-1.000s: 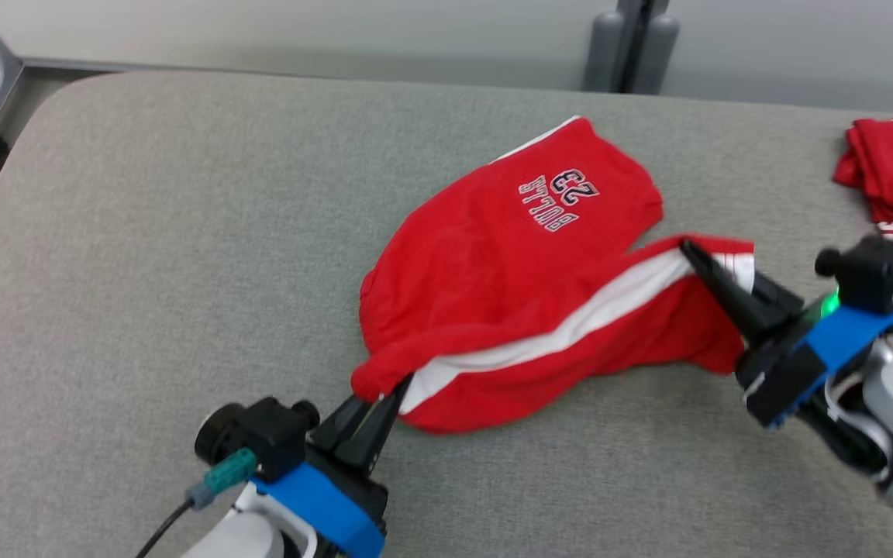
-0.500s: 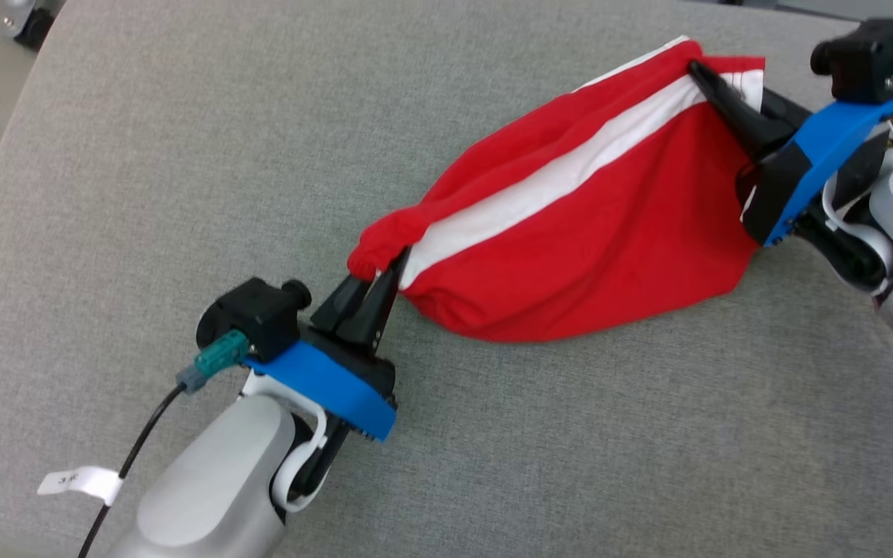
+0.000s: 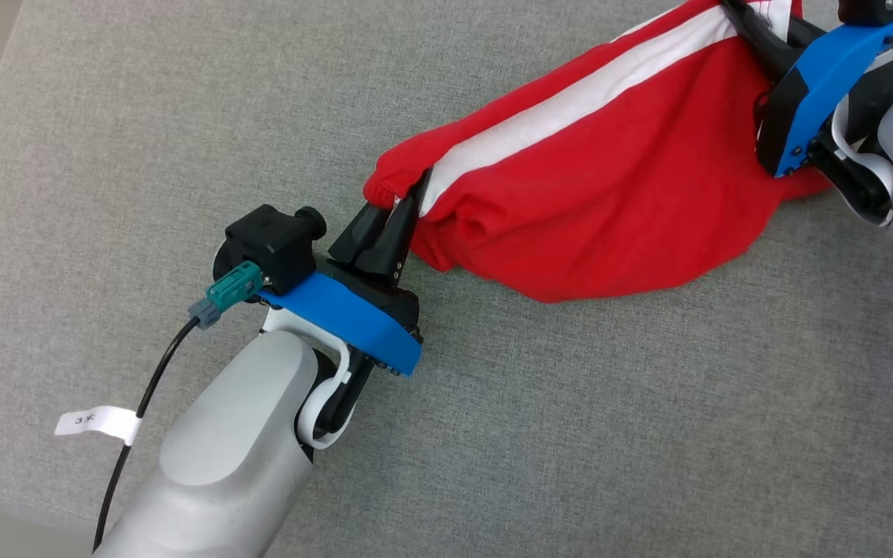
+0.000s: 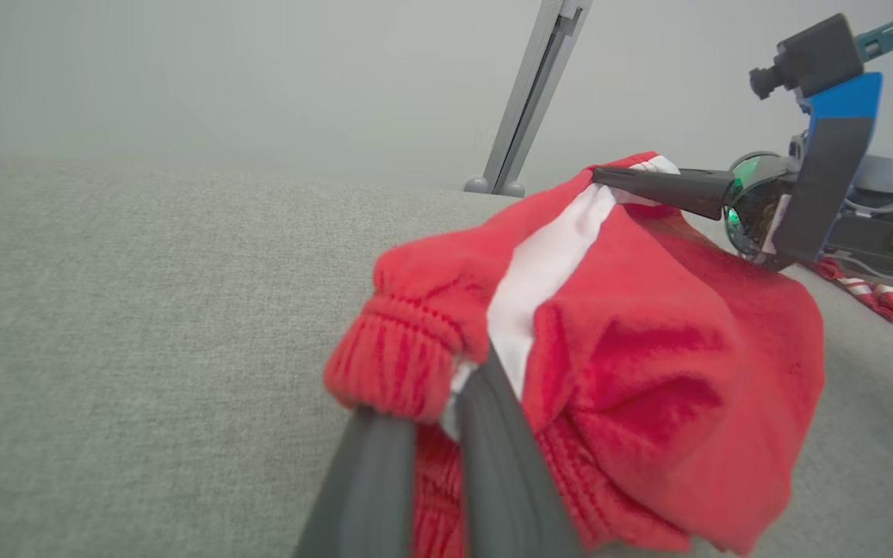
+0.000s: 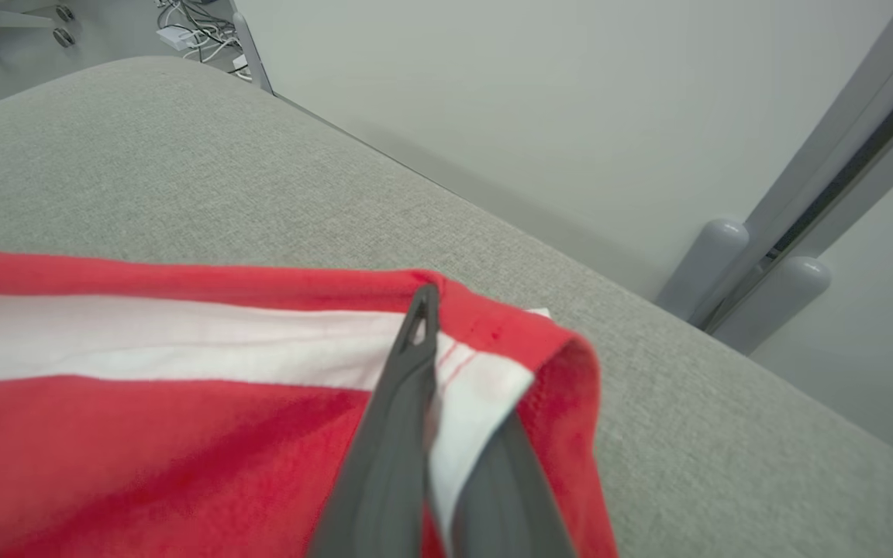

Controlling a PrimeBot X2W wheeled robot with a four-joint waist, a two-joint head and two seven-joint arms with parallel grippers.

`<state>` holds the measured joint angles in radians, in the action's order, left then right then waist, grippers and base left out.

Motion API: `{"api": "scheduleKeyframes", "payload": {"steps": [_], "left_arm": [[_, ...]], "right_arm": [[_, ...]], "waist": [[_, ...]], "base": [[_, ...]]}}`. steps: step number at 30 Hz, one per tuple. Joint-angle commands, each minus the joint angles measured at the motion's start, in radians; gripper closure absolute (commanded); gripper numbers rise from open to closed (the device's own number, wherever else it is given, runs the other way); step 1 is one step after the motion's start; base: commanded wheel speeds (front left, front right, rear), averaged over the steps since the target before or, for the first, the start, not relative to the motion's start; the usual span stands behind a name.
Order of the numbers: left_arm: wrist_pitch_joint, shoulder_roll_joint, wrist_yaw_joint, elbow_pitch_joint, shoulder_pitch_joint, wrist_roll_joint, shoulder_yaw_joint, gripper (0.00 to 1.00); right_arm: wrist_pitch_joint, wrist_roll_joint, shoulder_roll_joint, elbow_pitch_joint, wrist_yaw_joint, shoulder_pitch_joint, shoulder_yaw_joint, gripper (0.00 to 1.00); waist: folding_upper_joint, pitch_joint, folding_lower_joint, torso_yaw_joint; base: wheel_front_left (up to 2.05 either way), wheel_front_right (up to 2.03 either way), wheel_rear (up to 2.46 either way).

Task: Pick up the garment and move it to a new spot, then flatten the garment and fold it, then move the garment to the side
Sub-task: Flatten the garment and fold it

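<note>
Cloth like this soft red jersey garment with its white side stripe (image 3: 609, 209) weighs next to nothing and flops wherever it isn't held, so I'd say edges and corners are the places to grab. That's where it's held: the left gripper (image 3: 406, 203) has its fingers pinched on the gathered elastic waistband, and the right gripper (image 3: 743, 17) is clamped over the hemmed corner at the stripe's end. Between the two sets of fingertips the stripe runs fairly taut (a decent span). Below them the red body sags, rumpled, seemingly resting on the grey woven fabric surface (image 3: 183, 116).
</note>
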<state>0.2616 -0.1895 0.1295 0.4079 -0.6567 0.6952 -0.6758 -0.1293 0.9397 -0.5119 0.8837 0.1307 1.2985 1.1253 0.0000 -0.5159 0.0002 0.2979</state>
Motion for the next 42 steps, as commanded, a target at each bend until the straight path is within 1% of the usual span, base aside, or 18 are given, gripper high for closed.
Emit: {"api": "scheduleKeyframes", "payload": {"steps": [1,2,3,4,5,6,7,12,16,21,27,34,38,40,42], "left_arm": [[0.004,0.003,0.001,0.011,-0.017,-0.003,0.005,1.0],[0.004,0.004,0.001,0.015,-0.021,-0.005,0.004,1.0],[0.004,0.006,0.001,0.02,-0.024,-0.005,0.004,1.0],[0.004,0.007,0.001,0.026,-0.027,-0.006,0.002,1.0],[0.004,0.008,0.001,0.03,-0.03,-0.009,0.002,0.99],[0.004,0.01,0.001,0.035,-0.031,-0.012,0.005,0.39],[0.004,0.014,0.001,0.04,-0.032,-0.017,0.006,0.0],[0.005,0.016,0.001,0.053,-0.007,-0.043,0.014,0.0],[0.005,0.005,0.001,0.04,0.037,-0.073,0.036,0.0],[0.005,-0.016,0.001,0.006,0.136,-0.13,0.078,0.0],[0.004,-0.015,0.001,-0.015,0.209,-0.179,0.104,0.0],[0.005,-0.019,0.001,-0.043,0.272,-0.191,0.097,0.0],[0.004,-0.021,0.001,-0.062,0.302,-0.201,0.135,0.0],[0.004,-0.02,-0.008,-0.078,0.315,-0.215,0.16,0.0],[0.005,-0.01,-0.025,-0.117,0.339,-0.236,0.217,0.0]], "right_arm": [[-0.012,0.005,0.01,0.024,0.0,0.025,0.013,1.0],[-0.017,0.002,0.013,0.041,0.0,0.034,0.019,1.0],[-0.024,0.005,0.019,0.054,0.0,0.039,0.024,0.73],[-0.026,0.011,0.026,0.064,0.0,0.042,0.029,0.57],[-0.034,0.014,0.031,0.073,0.0,0.045,0.034,0.0],[-0.038,0.016,0.034,0.082,0.0,0.048,0.04,0.0],[-0.046,0.023,0.038,0.089,0.0,0.049,0.044,0.0],[-0.074,0.052,0.033,0.097,0.0,0.022,0.071,0.0],[-0.094,0.072,0.01,0.096,0.0,-0.009,0.091,0.0],[-0.112,0.108,-0.023,0.107,0.0,-0.061,0.106,0.0],[-0.116,0.14,-0.032,0.121,0.0,-0.112,0.116,0.0],[-0.109,0.165,-0.022,0.139,0.0,-0.151,0.129,0.0],[-0.098,0.173,-0.027,0.156,0.0,-0.157,0.136,0.0],[-0.085,0.171,-0.03,0.169,0.0,-0.159,0.139,0.0],[-0.065,0.167,-0.034,0.191,0.0,-0.165,0.143,0.0]], "waist": [[0.0,-0.007,-0.0002,0.002],[0.0,-0.01,-0.0002,0.002],[0.0,-0.012,-0.0002,0.002],[0.0,-0.014,-0.0002,0.001],[0.0,-0.015,-0.0002,0.002],[0.0,-0.016,-0.0002,0.002],[0.0,-0.015,-0.0002,0.001],[0.0,0.013,-0.0002,-0.004],[0.0,0.047,-0.0002,-0.011],[0.0,0.1,-0.0002,-0.014],[0.0,0.134,-0.0002,-0.013],[0.0,0.152,-0.0002,0.0],[0.0,0.155,-0.0002,0.018],[0.0,0.156,-0.0002,0.029],[0.0,0.156,-0.0002,0.045]], "base": [[0.0,0.0,0.0],[0.0,0.0,0.0],[0.0,0.0,0.0],[0.0,0.0,0.0],[0.0,0.0,0.0],[0.0,0.0,0.0],[0.0,0.0,0.0],[0.0,0.0,0.0],[0.0,0.0,0.0],[0.0,0.0,0.0],[0.0,0.0,0.0],[0.0,0.0,0.0],[0.0,0.0,0.0],[0.0,0.0,0.0],[0.0,0.0,0.0]]}}
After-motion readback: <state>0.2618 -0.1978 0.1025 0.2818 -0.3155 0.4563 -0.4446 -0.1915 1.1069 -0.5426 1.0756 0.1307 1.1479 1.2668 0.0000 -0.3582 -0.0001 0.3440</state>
